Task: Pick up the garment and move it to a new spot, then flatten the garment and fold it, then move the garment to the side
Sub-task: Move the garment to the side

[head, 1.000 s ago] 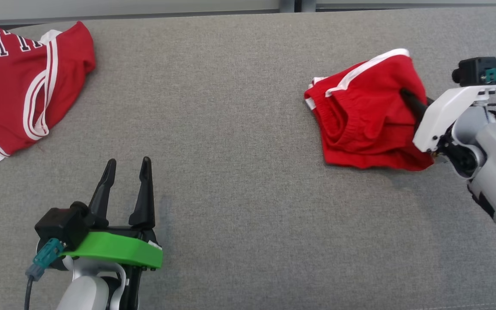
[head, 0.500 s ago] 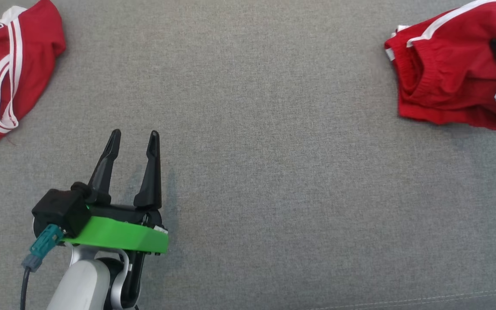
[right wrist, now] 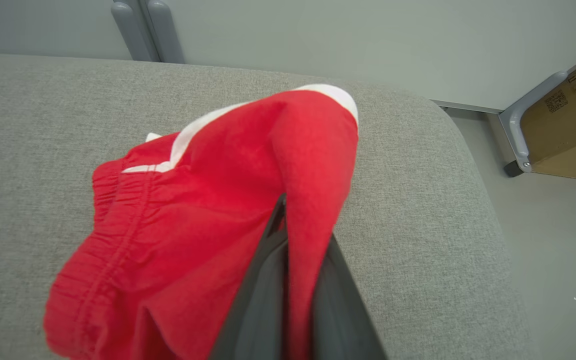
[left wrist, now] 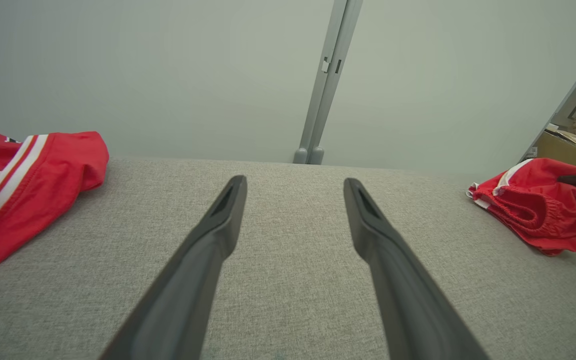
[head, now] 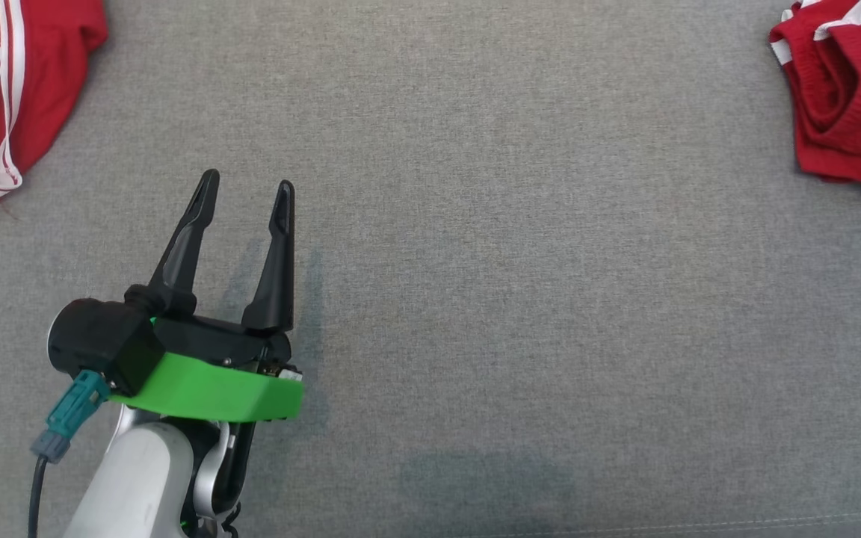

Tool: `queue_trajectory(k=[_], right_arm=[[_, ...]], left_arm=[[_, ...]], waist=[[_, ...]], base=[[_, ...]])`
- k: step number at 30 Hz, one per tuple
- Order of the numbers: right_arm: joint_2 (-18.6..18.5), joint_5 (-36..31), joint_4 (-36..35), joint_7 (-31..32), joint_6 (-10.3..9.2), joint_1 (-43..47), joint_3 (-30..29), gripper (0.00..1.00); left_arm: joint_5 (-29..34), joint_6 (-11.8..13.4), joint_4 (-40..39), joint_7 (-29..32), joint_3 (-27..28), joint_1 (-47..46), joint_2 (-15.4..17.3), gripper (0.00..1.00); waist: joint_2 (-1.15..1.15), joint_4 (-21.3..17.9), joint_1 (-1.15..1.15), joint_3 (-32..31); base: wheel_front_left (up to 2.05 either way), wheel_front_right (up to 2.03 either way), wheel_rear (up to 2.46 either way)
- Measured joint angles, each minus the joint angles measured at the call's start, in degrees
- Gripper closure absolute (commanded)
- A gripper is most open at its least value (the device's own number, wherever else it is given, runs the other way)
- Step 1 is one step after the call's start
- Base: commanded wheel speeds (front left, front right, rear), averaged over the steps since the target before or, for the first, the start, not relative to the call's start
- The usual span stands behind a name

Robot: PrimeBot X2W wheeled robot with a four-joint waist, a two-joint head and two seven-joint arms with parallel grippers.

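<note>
While the left fingers (head: 275,261) stand wide apart, holding nothing, the right fingers (right wrist: 258,300) clamp the red shorts (right wrist: 193,210).

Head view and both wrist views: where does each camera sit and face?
Head view: on the head, looking down at the grey surface; left gripper open at lower left.
Left wrist view: on the left wrist, along its fingers toward the wall.
Right wrist view: on the right wrist, along the right gripper, shut on the red shorts.
Shared: all three show the red shorts.
</note>
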Motion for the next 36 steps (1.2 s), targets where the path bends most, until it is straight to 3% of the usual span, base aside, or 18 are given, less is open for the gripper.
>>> queue_trajectory(k=[10,14,15,16,28,36], right_arm=[[-1.1,-3.9,2.2,-1.0,-3.52,-0.5,2.2,1.00],[-1.0,-4.2,3.5,-1.5,-4.88,-0.5,2.2,0.55],[-0.9,-4.2,3.8,-1.5,-5.30,-0.5,2.2,0.14],[-0.7,-4.1,4.1,-1.5,-5.36,-0.5,2.2,0.00],[0.7,-3.1,6.4,-2.5,-6.32,-0.2,1.5,0.00],[0.2,-3.1,8.5,-3.0,-8.31,0.9,1.4,0.00]], left_arm=[[0.5,-0.1,-1.3,1.1,-0.3,0.0,0.3,0.00],[0.5,-0.1,-1.4,1.5,0.1,0.0,0.7,0.00],[0.5,-0.1,-1.4,1.5,0.1,0.0,0.8,0.00],[0.5,-0.1,-1.5,1.6,0.1,0.0,0.8,0.00],[0.6,0.1,-2.2,2.5,0.4,0.1,1.6,0.00],[0.9,0.1,-2.9,3.0,0.5,0.1,1.8,0.00]], waist=[[0.00,2.2,0.00,1.8],[0.00,2.7,0.00,2.4],[0.00,2.7,0.00,2.5],[0.00,2.8,0.00,2.5],[0.00,2.0,0.00,2.5],[0.00,1.2,0.00,2.3]], base=[[0.00,0.00,0.00],[0.00,0.00,0.00],[0.00,0.00,0.00],[0.00,0.00,0.00],[0.00,0.00,0.00],[0.00,0.00,0.00]])
